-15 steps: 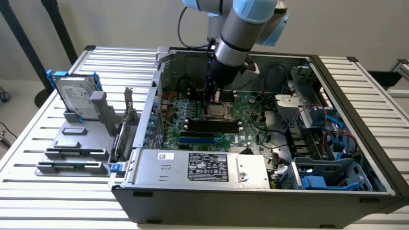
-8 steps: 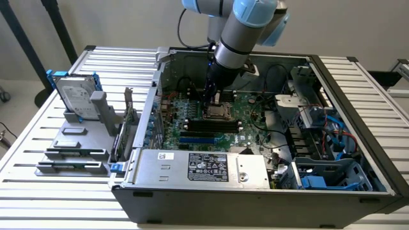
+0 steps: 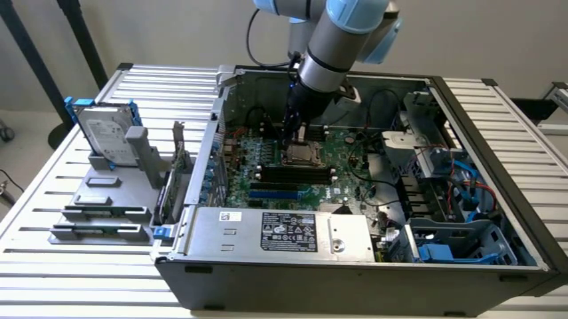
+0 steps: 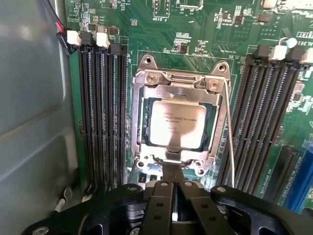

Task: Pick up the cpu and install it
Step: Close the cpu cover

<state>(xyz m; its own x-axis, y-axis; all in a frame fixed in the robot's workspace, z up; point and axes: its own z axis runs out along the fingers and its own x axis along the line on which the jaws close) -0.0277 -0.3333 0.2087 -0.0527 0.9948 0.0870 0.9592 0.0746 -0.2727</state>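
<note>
Hand (image 4: 172, 169): pressed together, holding nothing; its end sits at the rim of the socket (image 4: 146, 78), just beside the cpu, more likely to nudge or press than to grip.
Drive (image 3: 105, 136): upright in a rack on the counter (image 3: 36, 212), at the exterior view's left, clear of the work.
Slots (image 4: 100, 112): empty, flanking the socket.
Cpu (image 4: 177, 125): flat in the socket, metal top up, edges square with the frame; square, so no long axis; print runs crosswise to the slots.
Lever (image 4: 229, 132): thin wire beside the socket.
</note>
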